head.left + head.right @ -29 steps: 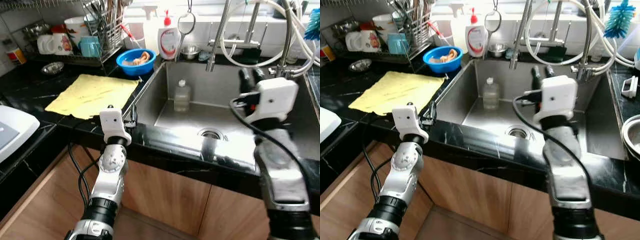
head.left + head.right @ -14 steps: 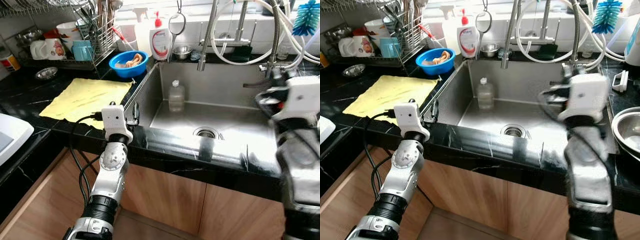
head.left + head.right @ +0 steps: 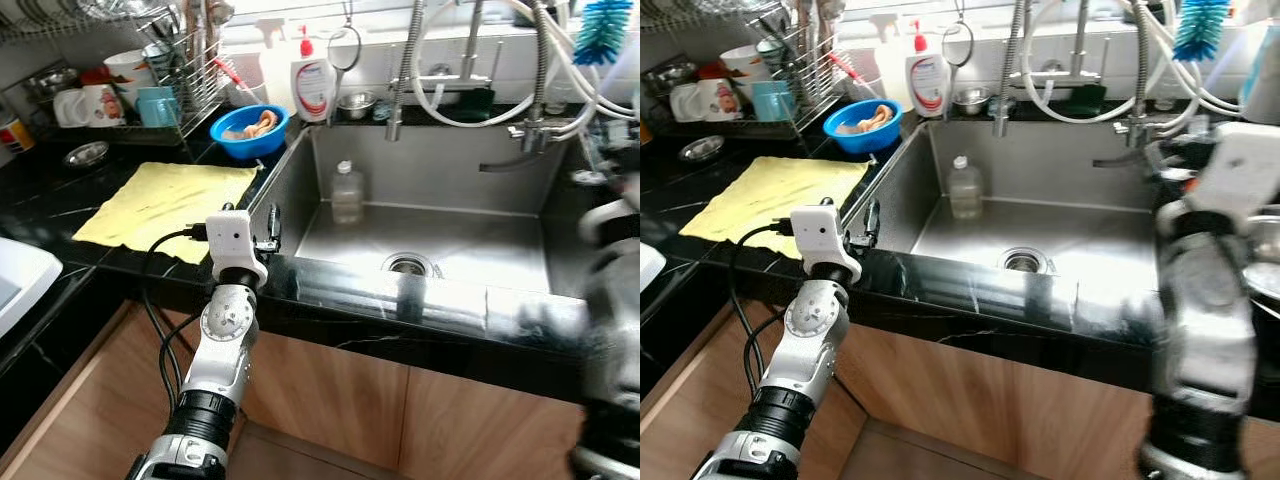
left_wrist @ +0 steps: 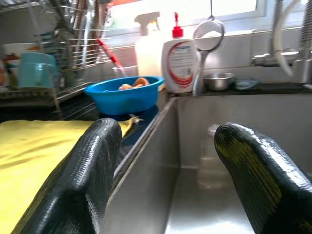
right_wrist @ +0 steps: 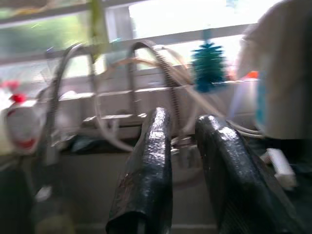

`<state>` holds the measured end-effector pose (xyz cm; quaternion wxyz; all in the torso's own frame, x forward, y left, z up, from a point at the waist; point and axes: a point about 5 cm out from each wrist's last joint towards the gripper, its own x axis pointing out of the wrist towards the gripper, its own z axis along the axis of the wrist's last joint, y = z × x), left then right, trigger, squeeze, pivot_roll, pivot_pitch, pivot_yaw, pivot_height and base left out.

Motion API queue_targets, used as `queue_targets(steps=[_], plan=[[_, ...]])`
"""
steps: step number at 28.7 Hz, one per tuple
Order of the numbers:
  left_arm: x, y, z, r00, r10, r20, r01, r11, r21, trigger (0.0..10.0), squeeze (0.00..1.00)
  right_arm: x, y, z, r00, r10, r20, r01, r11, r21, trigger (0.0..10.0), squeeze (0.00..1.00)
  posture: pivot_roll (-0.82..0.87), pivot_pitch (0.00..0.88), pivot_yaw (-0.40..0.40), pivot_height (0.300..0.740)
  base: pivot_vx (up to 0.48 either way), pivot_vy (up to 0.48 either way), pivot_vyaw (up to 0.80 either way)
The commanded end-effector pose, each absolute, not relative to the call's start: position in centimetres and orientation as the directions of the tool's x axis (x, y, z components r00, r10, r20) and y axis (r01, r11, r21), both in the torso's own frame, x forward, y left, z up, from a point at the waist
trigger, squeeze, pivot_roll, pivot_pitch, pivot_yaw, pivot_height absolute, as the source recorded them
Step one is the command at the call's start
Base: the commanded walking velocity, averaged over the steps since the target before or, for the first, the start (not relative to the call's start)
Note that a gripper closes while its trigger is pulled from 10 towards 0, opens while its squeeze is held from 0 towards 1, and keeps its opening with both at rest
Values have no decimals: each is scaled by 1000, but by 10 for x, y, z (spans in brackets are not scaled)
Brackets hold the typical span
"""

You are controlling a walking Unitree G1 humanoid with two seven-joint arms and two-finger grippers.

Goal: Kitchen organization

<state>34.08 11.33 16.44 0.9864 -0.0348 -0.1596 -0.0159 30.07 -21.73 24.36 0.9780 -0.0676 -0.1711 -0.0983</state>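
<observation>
My left gripper (image 3: 268,230) rests at the counter's front edge by the sink's left rim, open and empty (image 4: 168,134). A yellow cloth (image 3: 165,200) lies flat on the black counter just left of it. Behind the cloth is a blue bowl (image 3: 250,128) with some food in it. A clear bottle (image 3: 346,192) stands upright in the steel sink (image 3: 470,245). My right arm (image 3: 1205,300) is blurred at the sink's right side. Its gripper (image 5: 184,119) points toward the taps, the fingers a narrow gap apart with nothing between them.
A dish rack (image 3: 150,70) with mugs and utensils stands at the back left. A soap bottle (image 3: 312,88), a hanging strainer (image 3: 346,45), taps and hoses (image 3: 470,80) line the back wall. A teal bottle brush (image 3: 606,25) hangs at the far right. Wooden cabinet fronts (image 3: 330,400) sit below the counter.
My right arm has swung from above the sink's middle to its right side. The view has shifted a little. My left arm has stayed put.
</observation>
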Motion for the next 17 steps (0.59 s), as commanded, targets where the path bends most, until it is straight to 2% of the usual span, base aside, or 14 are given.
queue_targets(steps=[1,4,8,13,17], plan=[[343,118,166,949,-12,314,30,998,-53,10000,0,301,-184,244,921,-28,388,100,981,-168,10000,0,-311,0,172,740,0,0,0],[343,117,166,948,-12,317,31,998,-53,10000,0,299,-152,241,910,128,394,-54,980,-192,10000,0,-307,0,169,740,0,0,0],[341,117,165,947,-12,321,29,998,-49,10000,0,296,-136,231,893,237,382,-150,958,-246,10000,0,-303,0,164,740,0,0,0],[340,117,162,948,-8,317,26,998,-51,10000,0,297,-128,215,889,320,328,-237,934,-268,10000,0,-304,0,153,740,0,0,0],[340,121,162,947,18,321,0,999,-55,10000,0,300,-133,218,890,298,344,-226,945,-235,10000,0,-291,0,136,740,0,0,0]])
